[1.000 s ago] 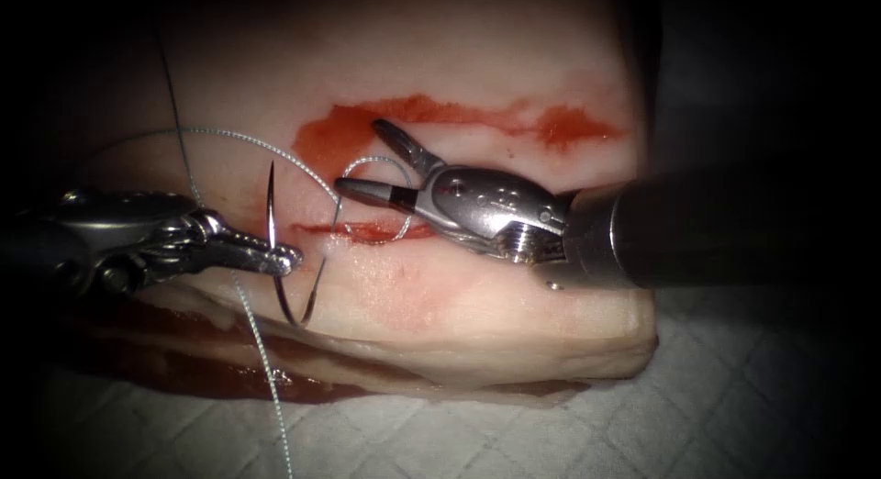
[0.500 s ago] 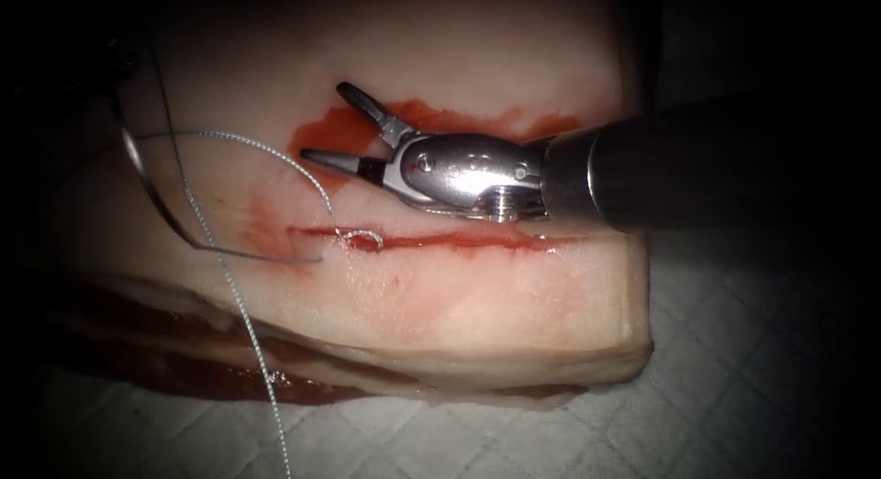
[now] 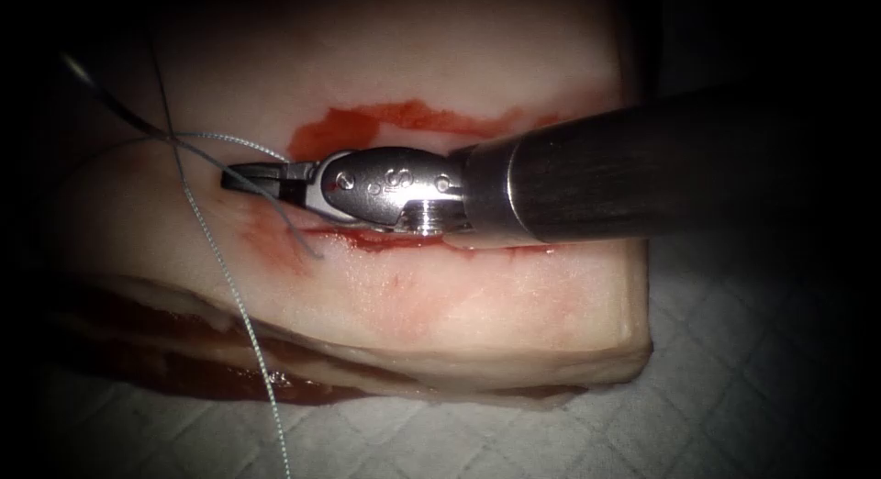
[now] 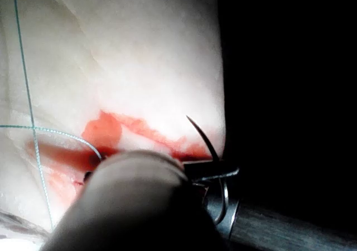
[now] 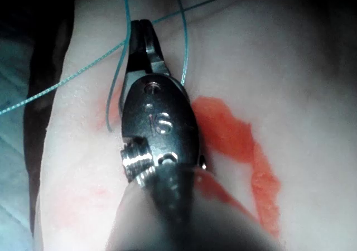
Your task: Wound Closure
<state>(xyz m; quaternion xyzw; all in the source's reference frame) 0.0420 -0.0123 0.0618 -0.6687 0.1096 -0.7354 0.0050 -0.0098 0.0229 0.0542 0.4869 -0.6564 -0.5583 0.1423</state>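
Advancing left across the cut (image 3: 413, 239), right tool (image 3: 240, 176) clamps its jaws on thread (image 3: 229, 268); left tool's jaws (image 4: 215, 175) hold the needle (image 4: 207, 145) mid-curve, clear of tissue (image 3: 477, 295).

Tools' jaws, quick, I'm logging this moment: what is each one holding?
Left tool: shut on the needle near mid-curve; the needle is not in the tissue.
Right tool: shut on the thread.

Right tool (image 3: 240, 176) is showing a dark, faintly streaked shaft (image 3: 642, 181) ending in a polished steel wrist housing (image 3: 385, 181) with rivets and stamped lettering. A threaded stud (image 5: 136, 164) is protruding beneath, and the jaws are running dark and slim.
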